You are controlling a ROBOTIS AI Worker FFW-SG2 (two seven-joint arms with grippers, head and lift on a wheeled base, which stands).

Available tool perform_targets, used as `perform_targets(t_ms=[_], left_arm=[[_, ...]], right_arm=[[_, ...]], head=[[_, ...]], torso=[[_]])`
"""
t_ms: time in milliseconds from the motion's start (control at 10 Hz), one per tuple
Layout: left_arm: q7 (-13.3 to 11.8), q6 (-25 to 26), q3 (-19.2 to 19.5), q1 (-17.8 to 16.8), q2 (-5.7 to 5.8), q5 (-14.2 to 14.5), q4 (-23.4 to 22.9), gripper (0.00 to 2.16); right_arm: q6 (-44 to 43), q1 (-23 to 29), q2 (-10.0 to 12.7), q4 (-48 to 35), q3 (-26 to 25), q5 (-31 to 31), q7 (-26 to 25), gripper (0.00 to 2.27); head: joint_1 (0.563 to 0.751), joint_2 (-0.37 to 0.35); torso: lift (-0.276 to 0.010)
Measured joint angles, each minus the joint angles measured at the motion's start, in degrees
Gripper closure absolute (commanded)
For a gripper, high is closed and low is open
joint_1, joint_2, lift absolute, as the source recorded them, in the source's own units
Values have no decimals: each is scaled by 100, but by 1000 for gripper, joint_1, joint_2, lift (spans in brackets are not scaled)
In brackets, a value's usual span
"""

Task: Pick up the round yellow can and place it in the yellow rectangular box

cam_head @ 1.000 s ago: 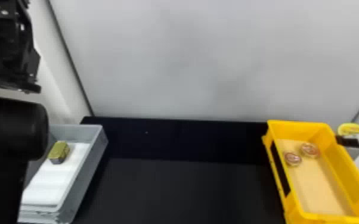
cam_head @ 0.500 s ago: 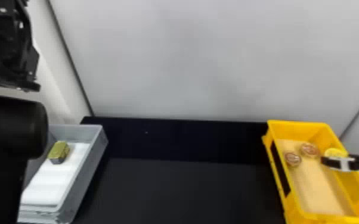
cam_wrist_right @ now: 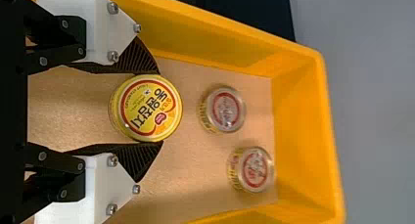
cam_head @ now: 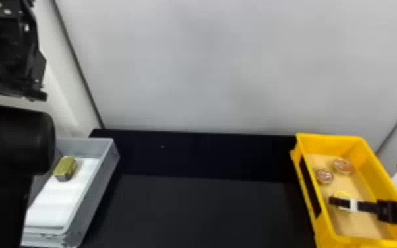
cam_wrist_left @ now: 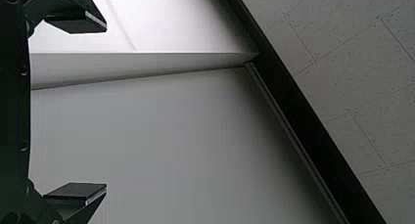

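The yellow round can [cam_head: 341, 194] is inside the yellow box [cam_head: 333, 136], toward its near half, with my right gripper [cam_head: 345, 203] around it. The right wrist view has the can [cam_wrist_right: 149, 108] lid toward the camera, pinched between the tips of my right gripper [cam_wrist_right: 159, 108]. Whether its bottom touches the box floor I cannot tell. My left arm [cam_head: 13, 141] is held up at the left edge; its gripper [cam_wrist_left: 105, 106] is open in the left wrist view, with nothing between the fingers.
Two smaller round cans [cam_head: 323, 176] [cam_head: 343, 166] lie toward the box's far end. A grey tray [cam_head: 108, 165] at the left holds a gold, block-shaped can [cam_head: 65, 167] on a white sheet. The black table [cam_head: 201, 211] spans between the containers, with a pale wall behind.
My right gripper has come in from the right edge with the yellow can, over the box's side wall, then moved nearer within the box. The left arm has stayed practically still.
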Motion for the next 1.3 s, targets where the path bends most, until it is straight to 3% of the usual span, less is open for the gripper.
perform_targets(t_ms=[400,600,1000,1300], left_arm=[[0,-24,-9,-15,1,0,15,125],[0,-24,-25,-30,-3,0,17,125],[-2,-9,-18,-31,-16,1,17,125],[-9,2,-6,-3,-16,1,10,127]], right_arm=[[-72,-74,-24,508,191,-171,-158,601],[-28,-99,-54,534,247,-154,-202,87],[140,-72,-58,104,207,-117,-322,87],[231,34,-109,-924,112,-3,-263,105]], head=[[663,54],[663,54],[663,54],[663,54]], torso=[[-10],[-10],[-10],[-10]])
